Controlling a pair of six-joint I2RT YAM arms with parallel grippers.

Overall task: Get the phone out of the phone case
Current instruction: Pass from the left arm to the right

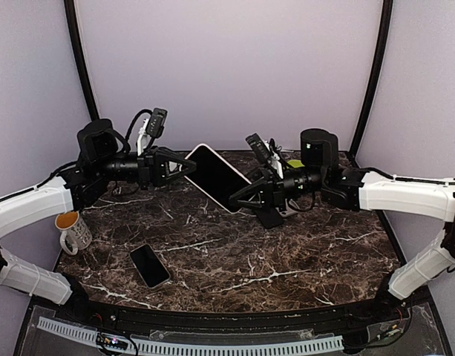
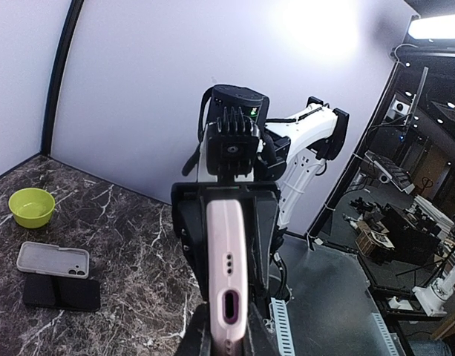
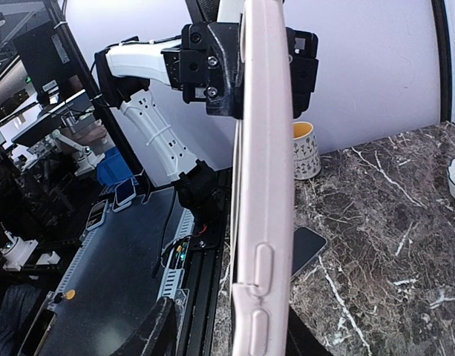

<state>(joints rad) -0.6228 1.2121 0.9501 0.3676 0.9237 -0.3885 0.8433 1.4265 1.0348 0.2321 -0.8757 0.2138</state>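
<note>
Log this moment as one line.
cased phone: aloft, not yet separated | left gripper: shut on one end | right gripper: straddles other end, grip unclear

Two grippers: the left gripper (image 1: 188, 167) and the right gripper (image 1: 238, 199). One table (image 1: 286, 252). One cased phone (image 1: 216, 176), its case pink. One bare phone (image 1: 149, 265), which makes two phones that are plainly phones. One empty pale case (image 2: 53, 259), so two cases in all. One dark flat slab (image 2: 61, 294); whether it is a third phone I cannot tell. One mug (image 1: 73, 231). One green bowl (image 2: 31, 206)
</note>
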